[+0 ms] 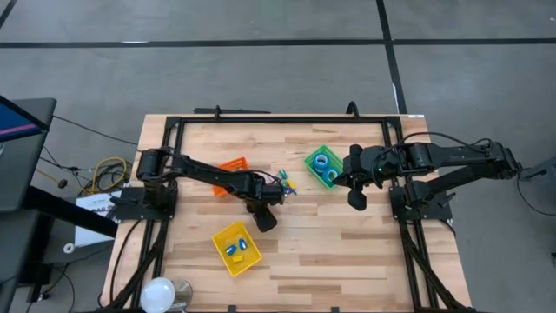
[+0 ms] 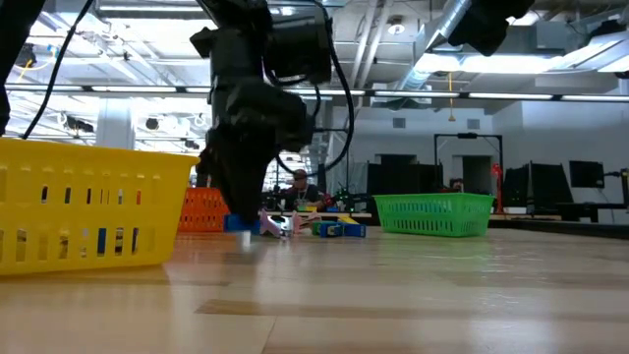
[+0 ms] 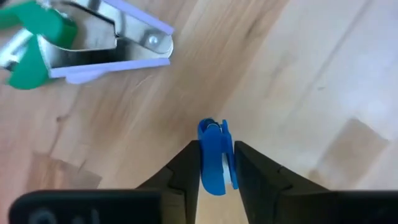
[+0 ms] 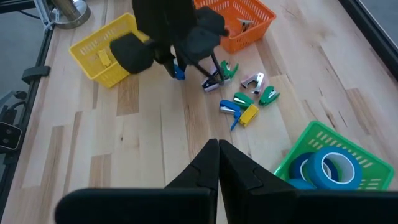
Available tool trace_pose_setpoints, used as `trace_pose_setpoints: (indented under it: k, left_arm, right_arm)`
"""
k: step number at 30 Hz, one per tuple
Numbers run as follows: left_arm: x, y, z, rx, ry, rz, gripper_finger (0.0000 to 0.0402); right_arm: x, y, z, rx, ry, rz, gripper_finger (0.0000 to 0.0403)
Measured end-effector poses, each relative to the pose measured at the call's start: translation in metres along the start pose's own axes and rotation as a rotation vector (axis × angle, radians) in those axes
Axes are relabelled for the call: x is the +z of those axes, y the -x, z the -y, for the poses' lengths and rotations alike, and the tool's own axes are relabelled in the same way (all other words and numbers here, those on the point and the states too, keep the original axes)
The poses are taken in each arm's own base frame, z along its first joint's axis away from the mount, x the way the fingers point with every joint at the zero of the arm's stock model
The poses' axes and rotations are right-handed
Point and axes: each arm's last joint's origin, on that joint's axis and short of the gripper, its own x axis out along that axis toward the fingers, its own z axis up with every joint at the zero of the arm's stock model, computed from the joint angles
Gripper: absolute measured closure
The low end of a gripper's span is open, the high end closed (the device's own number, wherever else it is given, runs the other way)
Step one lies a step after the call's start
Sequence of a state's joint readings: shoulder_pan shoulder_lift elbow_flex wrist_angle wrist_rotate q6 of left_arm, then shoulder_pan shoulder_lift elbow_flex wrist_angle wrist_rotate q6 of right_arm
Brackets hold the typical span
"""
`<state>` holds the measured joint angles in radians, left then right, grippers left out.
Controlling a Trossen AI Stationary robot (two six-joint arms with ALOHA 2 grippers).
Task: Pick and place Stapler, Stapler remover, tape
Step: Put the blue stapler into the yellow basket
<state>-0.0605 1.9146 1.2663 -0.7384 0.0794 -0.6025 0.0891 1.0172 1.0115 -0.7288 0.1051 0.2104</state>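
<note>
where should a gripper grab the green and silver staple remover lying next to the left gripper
Probably across the green staple remover's green handle end, coming straight down from above. It lies flat on the table with its silver jaws pointing away from that end, so the chunky green part gives the fingers more to close on than the thin metal.

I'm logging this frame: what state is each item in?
left gripper: closed on a small blue stapler, at the table.
right gripper: shut, empty, waiting near the green bin.
green bin: holds blue tape rolls.
yellow bin: holds small pieces.
loose pile: unsorted on the table.
</note>
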Motion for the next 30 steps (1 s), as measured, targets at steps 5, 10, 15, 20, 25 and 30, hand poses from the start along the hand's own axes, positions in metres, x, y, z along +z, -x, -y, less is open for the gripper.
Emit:
trace_pose_setpoints:
  k: [5,10,15,20,25,30]
  left_arm:
    - [-0.001,0.031,0.000,-0.049,-0.003,0.075,0.0322]
    - [-0.006,0.068,0.001,-0.108,-0.068,0.175,0.0325]
    - [-0.017,0.099,0.004,-0.153,-0.158,0.256,0.0325]
    - [-0.033,0.118,0.012,-0.187,-0.264,0.302,0.0325]
    - [-0.059,0.123,0.024,-0.207,-0.445,0.304,0.0325]
    - [-0.089,0.119,0.037,-0.222,-0.629,0.280,0.0325]
  right_arm:
    - [0.000,0.000,0.000,0.000,0.000,0.000,0.0403]
    - [0.000,0.000,0.000,0.000,0.000,0.001,0.0403]
    - [0.000,0.000,0.000,0.001,-0.001,0.004,0.0403]
    - [0.001,0.000,0.000,0.001,-0.001,0.005,0.0403]
    - [0.001,0.000,0.000,0.002,-0.001,0.007,0.0403]
    - [0.001,0.000,0.000,0.001,-0.001,0.007,0.0403]
